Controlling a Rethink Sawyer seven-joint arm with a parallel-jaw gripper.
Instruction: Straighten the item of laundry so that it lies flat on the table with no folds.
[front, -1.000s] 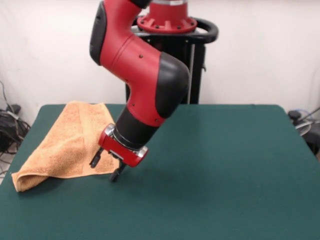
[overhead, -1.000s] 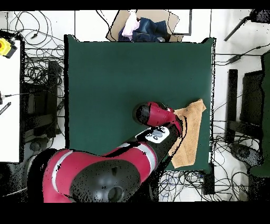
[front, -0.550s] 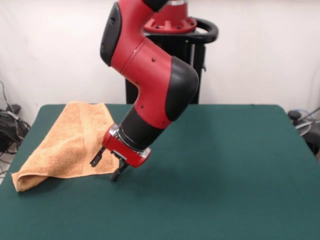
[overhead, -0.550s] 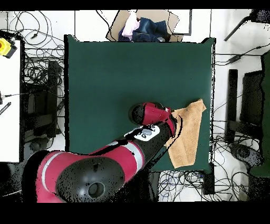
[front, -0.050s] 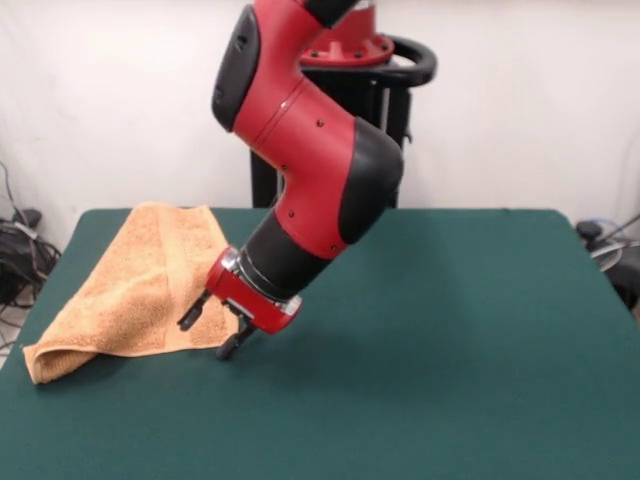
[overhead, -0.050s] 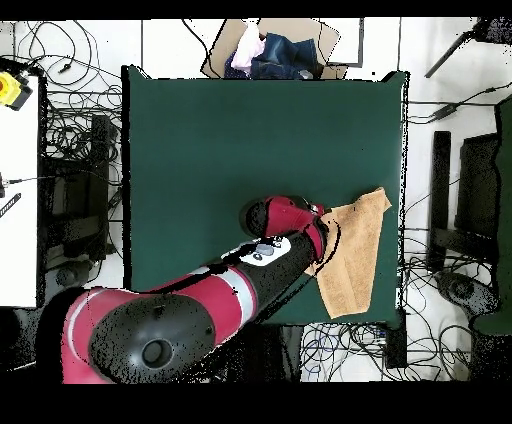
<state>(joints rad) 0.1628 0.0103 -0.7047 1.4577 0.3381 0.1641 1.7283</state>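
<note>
Green felt table (front, -0.050s: 450, 340), orange towel (front, -0.050s: 130, 290) beside open claw (front, -0.050s: 205, 335).

Beyond the far edge in the overhead view: open brown cardboard box (overhead, -0.050s: 285, 42) holding bundled pink and dark blue cloth (overhead, -0.050s: 262, 55). Tangled black cables (overhead, -0.050s: 72, 120) strewn over the pale floor left and right. At the left edge, white rectangular side table (overhead, -0.050s: 18, 200), small yellow object (overhead, -0.050s: 9, 88) on its far corner. In the front view, plain white wall (front, -0.050s: 110, 100) behind; more black cables (front, -0.050s: 18, 250) at left.
</note>
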